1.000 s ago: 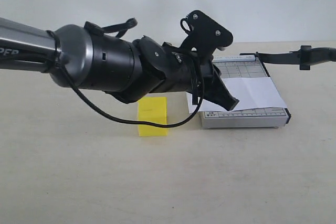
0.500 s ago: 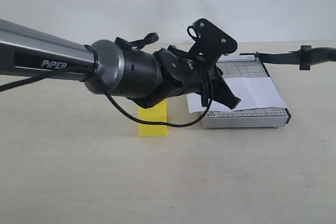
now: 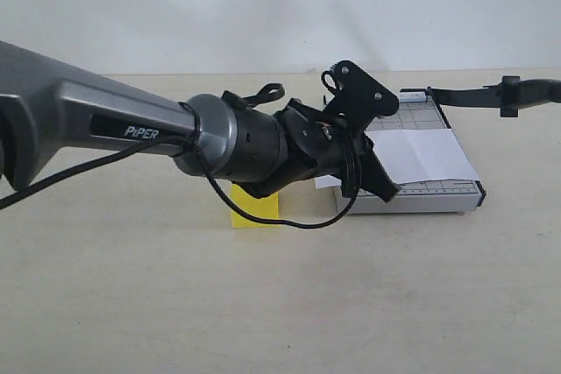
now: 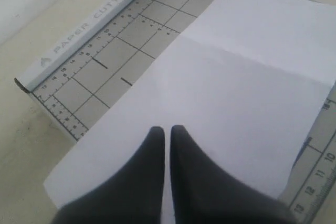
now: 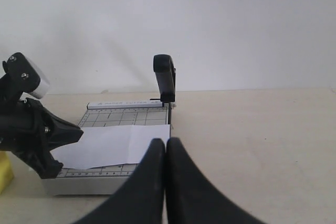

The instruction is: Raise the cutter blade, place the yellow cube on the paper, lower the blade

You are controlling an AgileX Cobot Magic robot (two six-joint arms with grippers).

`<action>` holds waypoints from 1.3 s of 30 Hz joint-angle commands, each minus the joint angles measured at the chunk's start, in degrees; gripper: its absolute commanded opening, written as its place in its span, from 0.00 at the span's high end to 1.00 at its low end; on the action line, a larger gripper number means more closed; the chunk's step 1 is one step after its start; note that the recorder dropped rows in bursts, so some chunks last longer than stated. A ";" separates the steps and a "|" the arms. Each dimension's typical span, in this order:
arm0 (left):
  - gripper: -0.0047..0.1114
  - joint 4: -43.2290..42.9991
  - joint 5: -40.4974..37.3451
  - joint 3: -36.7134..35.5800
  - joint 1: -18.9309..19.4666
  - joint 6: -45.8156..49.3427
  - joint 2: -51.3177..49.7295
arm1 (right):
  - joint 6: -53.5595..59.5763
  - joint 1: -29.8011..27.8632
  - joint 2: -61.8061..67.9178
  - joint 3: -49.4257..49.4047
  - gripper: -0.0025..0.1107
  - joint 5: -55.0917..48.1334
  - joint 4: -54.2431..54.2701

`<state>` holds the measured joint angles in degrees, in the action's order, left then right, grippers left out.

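Note:
The grey trimmer board [image 3: 412, 200] holds the creased white paper [image 3: 425, 153]. Off the board, the black cutter blade [image 3: 478, 94] is raised, and its thick handle [image 5: 164, 77] stands above the board's right edge. Left of the board, the yellow cube [image 3: 254, 210] rests on the table, partly hidden behind my left arm. My left gripper [image 3: 386, 184] hangs over the board's left part, shut and empty; in the wrist view its tips [image 4: 168, 129] sit just above the paper [image 4: 236, 87]. My right gripper [image 5: 166, 142] is shut and empty, in front of the board's right corner [image 5: 157, 174].
My long grey and black left arm [image 3: 219, 137] with its loose cable crosses from the left edge to the board. A white wall backs the beige table [image 3: 280, 304]. A sliver of the cube [image 5: 4, 174] shows at the right wrist view's edge.
My left arm has reached farther right and lower, covering more of the cube. Its gripper stays over the board's left side. Cube, paper and blade have not moved.

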<state>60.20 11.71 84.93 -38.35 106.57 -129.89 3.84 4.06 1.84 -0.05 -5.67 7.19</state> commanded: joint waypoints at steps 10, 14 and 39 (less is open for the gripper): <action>0.92 0.00 1.69 0.40 -0.17 -0.28 -2.05 | -0.08 -0.11 -0.08 0.05 0.98 0.32 -0.18; 0.92 0.00 1.81 0.40 -0.17 -0.28 -2.43 | -0.08 -0.11 -0.08 0.05 0.98 0.32 -0.18; 0.92 0.00 -5.52 5.56 -0.17 -2.21 -3.56 | -0.08 -0.11 -0.08 0.05 0.98 0.32 -0.18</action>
<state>59.97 6.48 90.08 -38.35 105.47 -133.48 3.84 4.06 1.84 -0.05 -5.67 7.31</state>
